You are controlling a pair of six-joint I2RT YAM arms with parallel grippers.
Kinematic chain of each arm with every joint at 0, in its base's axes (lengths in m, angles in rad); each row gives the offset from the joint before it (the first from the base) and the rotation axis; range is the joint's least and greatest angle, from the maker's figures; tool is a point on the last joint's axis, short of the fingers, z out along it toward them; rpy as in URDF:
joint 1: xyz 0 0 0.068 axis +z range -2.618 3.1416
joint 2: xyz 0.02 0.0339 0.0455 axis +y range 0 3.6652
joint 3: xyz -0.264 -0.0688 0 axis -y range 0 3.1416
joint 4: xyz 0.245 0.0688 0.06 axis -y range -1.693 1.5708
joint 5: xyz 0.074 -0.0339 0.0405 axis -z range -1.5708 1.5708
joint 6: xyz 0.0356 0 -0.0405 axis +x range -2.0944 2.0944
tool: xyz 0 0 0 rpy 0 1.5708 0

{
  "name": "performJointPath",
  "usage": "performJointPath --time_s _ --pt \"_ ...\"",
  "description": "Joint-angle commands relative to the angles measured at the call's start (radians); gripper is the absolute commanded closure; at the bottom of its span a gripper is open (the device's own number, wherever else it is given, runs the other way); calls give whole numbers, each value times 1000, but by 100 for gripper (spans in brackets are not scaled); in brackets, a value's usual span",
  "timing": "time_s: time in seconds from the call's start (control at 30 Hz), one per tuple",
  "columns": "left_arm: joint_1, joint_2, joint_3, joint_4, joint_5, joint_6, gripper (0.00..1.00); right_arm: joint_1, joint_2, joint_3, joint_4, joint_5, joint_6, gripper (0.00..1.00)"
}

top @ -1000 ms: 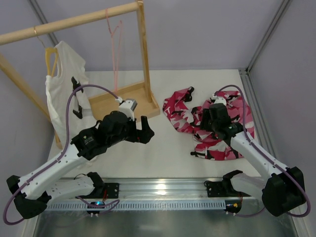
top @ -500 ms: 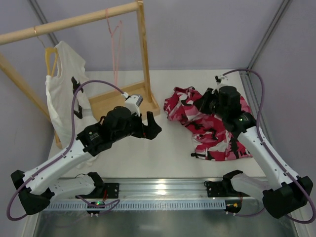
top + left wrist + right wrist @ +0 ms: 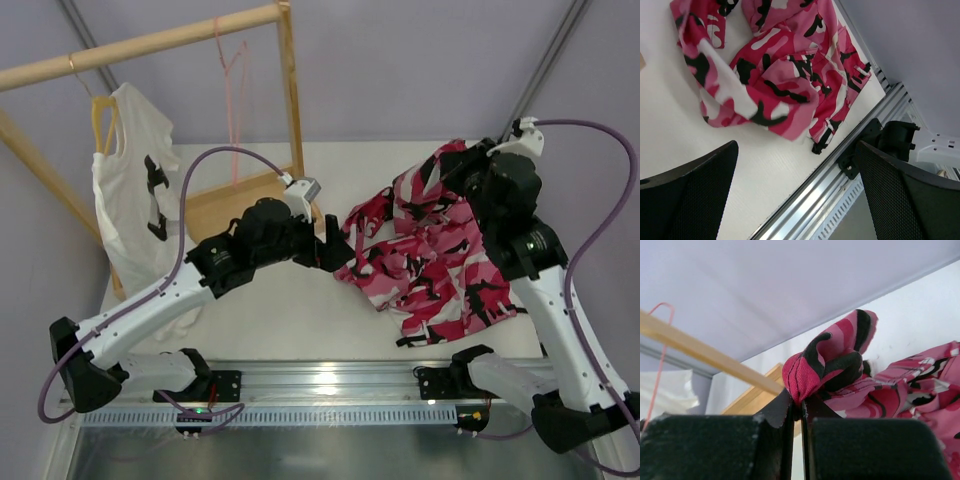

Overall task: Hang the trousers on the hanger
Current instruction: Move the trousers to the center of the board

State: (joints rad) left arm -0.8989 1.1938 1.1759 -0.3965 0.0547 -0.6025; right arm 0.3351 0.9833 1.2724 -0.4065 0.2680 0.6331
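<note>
The fingers (image 3: 775,416) of our right gripper (image 3: 801,407) pinch the trousers (image 3: 432,255), holding one end up over the table (image 3: 290,312). Our left gripper (image 3: 338,243) is spread wide beside them. The hanger (image 3: 233,120) hangs on the rail (image 3: 150,45).

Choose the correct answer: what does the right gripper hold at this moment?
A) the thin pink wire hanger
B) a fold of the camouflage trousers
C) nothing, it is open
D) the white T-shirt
B: in the right wrist view the right gripper is shut on a bunched fold of the trousers.
</note>
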Motion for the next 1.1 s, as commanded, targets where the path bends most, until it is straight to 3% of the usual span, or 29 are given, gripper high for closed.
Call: performJointPath --time_s 0.0,0.17,0.33,0.37,0.43,0.47,0.53,0.6,0.73,0.87,1.07 --pt "0 3 -5 19 28 24 0 -68 213 91 -70 44 -65 96" --pt "0 33 -25 -25 -39 58 0 -116 456 218 -43 -111 -246 96" --pt "0 116 -22 -4 -78 46 0 -159 730 468 -153 -470 -380 96" --pt "2 133 -10 -2 -90 46 0 -160 777 552 -196 -515 -388 90" --pt "3 190 8 -2 -110 47 0 -159 818 573 -304 -534 -345 61" --pt "3 207 36 -13 -133 50 0 -160 798 506 -310 -498 -322 43" --pt "5 269 66 -30 -154 50 0 -180 675 318 -258 -396 -250 25" --pt "6 311 111 -57 -193 41 0 -232 580 189 -210 -372 -178 13" --pt "25 441 209 -35 -184 49 0 -439 370 -121 -221 -285 28 11" --pt "28 567 359 13 -230 70 0 -513 260 -278 -215 -227 40 11" --pt "80 785 571 74 -185 27 0 -562 73 -378 -278 5 33 11"
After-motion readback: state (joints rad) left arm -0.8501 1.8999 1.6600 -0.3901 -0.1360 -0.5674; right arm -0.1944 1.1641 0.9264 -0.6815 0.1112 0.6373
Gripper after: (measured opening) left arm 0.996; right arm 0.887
